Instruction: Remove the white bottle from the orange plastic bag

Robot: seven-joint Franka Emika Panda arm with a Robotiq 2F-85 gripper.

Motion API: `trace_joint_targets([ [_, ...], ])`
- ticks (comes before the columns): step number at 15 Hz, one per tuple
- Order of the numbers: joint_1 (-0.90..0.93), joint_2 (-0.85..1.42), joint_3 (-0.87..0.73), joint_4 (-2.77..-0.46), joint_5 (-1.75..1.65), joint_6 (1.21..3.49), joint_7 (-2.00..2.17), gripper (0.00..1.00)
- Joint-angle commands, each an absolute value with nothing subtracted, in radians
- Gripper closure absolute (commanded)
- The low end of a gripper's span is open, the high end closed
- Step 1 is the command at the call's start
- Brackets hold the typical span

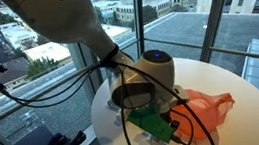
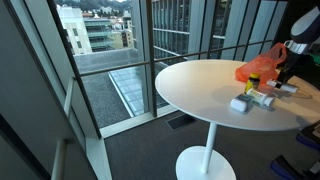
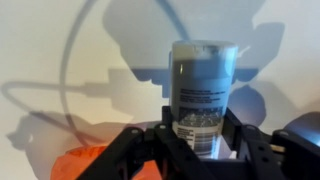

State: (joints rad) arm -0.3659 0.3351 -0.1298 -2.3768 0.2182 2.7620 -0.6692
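Observation:
In the wrist view my gripper is shut on the white bottle, a pale cylinder with a printed label, held between both fingers over the white table. A corner of the orange plastic bag shows at the lower left, apart from the bottle. In both exterior views the bag lies crumpled on the round table. In an exterior view the gripper hangs just right of the bag. The arm hides the bottle and the jaws in the exterior view taken from behind the arm.
The round white pedestal table stands by floor-to-ceiling windows. Small white objects lie on it in front of the bag. Black cables trail over the table's near side. A green part sits on the wrist.

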Motion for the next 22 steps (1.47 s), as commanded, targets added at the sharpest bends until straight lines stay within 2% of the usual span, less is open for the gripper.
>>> trace_joint_targets([
  [1, -0.396, 0.355, -0.101, -2.346, 0.208, 2.770, -0.652, 0.75],
  [11, -0.391, 0.387, -0.051, -2.341, 0.205, 2.768, -0.638, 0.75],
  [12, -0.392, 0.387, -0.050, -2.342, 0.204, 2.770, -0.637, 0.64],
  [13, -0.394, 0.387, -0.049, -2.342, 0.204, 2.770, -0.638, 0.34],
  [17, -0.398, 0.368, -0.048, -2.356, 0.205, 2.767, -0.641, 0.02],
  [22, -0.359, 0.296, -0.109, -2.394, 0.151, 2.728, -0.544, 0.00],
])
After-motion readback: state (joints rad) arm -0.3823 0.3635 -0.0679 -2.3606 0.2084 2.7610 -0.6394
